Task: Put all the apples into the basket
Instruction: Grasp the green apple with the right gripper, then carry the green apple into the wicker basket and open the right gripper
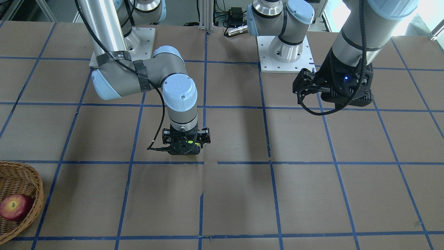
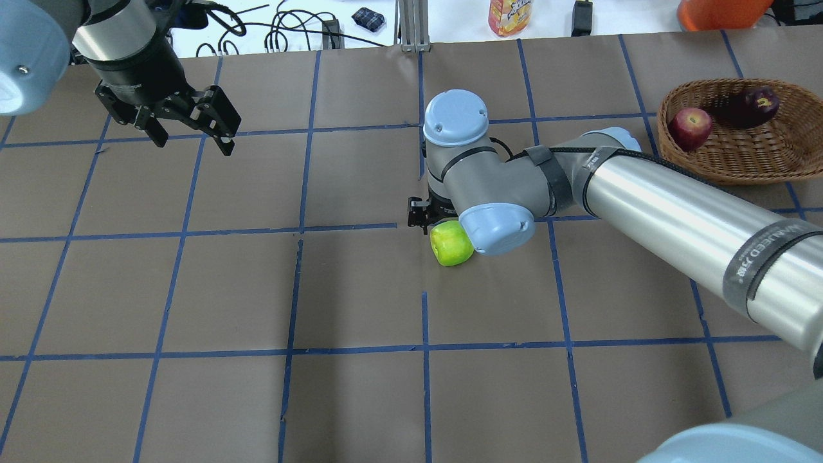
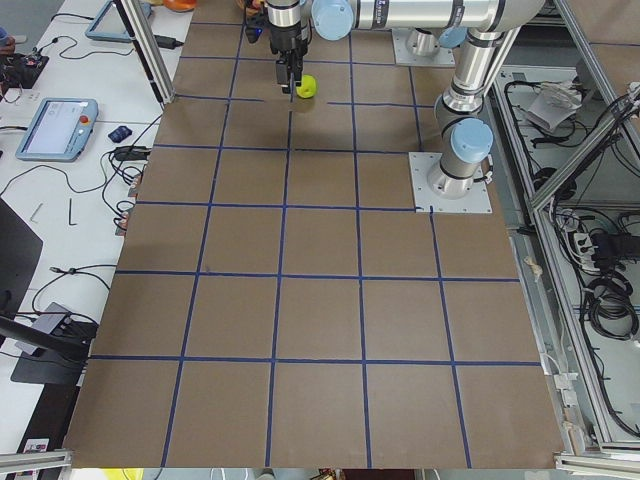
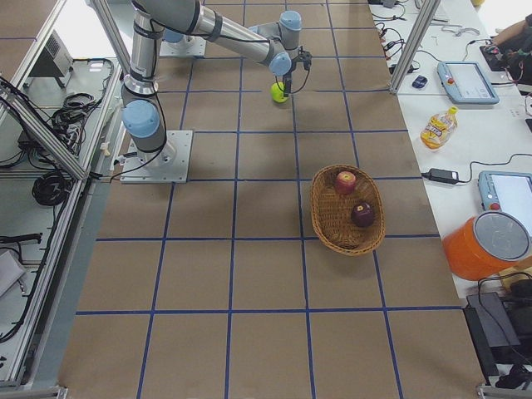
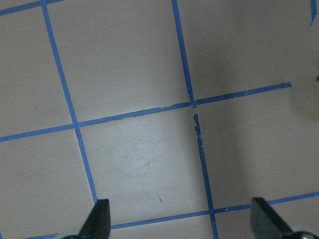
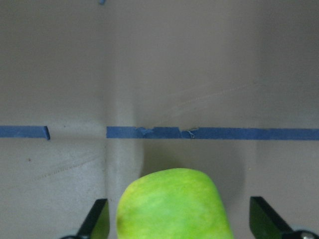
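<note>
Green apple [image 2: 452, 244] centre of tabletop [image 2: 360, 296], under right arm [image 2: 643, 193]. Basket [image 2: 784, 154] far right holds red apple [image 2: 690, 127], maroon apple [image 2: 752, 106]. Left gripper [image 2: 193, 143] far left, spread.

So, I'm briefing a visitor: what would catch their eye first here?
The green apple mid-table, between the open fingers of the right gripper. Then the basket at the table's right end, holding a red apple and a dark apple.

Surface [image 2: 360, 289]: matt brown paper, blue tape [image 2: 360, 349] lines. Basket [image 2: 771, 153]: woven wicker. Green apple [image 2: 449, 249]: smooth, glossy skin.
</note>
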Motion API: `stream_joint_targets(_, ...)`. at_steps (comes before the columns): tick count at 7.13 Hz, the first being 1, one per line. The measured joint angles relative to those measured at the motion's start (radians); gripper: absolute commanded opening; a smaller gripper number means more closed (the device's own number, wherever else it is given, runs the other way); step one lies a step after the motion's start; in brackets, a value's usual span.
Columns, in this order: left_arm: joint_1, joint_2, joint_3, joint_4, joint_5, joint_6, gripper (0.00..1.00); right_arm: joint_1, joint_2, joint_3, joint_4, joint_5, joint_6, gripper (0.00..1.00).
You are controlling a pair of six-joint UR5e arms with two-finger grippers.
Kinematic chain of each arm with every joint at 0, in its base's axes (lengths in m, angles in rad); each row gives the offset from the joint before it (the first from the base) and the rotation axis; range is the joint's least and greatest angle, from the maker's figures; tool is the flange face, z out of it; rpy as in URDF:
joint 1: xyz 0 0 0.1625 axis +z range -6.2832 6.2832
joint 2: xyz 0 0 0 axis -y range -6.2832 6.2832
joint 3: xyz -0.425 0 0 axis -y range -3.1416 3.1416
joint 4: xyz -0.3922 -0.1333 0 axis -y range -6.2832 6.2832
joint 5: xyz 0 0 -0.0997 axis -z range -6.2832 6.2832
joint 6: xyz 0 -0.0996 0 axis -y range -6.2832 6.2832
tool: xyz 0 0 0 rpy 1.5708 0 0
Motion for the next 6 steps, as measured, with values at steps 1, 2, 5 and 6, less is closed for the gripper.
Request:
stream_joint_targets(1,-0.002,0.003,-0.002,0.000,0.002,-0.003,1.00,0.000,0.001,0.009,-0.009,0.017,-0.001,1.00)
stream_joint_targets(2,-0.005,0.000,-0.003,0.003,0.004,-0.004,1.00,0.001,0.002,0.018,-0.012,0.020,-0.002,0.90)
stream_joint_targets(5,-0.007,-0.013,-0.001,0.009,0.006,-0.009,1.00,0.001,0.002,0.030,-0.015,-0.005,-0.015,0.16)
stream_joint_targets(6,-0.007,-0.013,0.001,0.009,0.007,-0.009,1.00,-0.010,-0.002,0.018,-0.014,-0.010,-0.036,0.16)
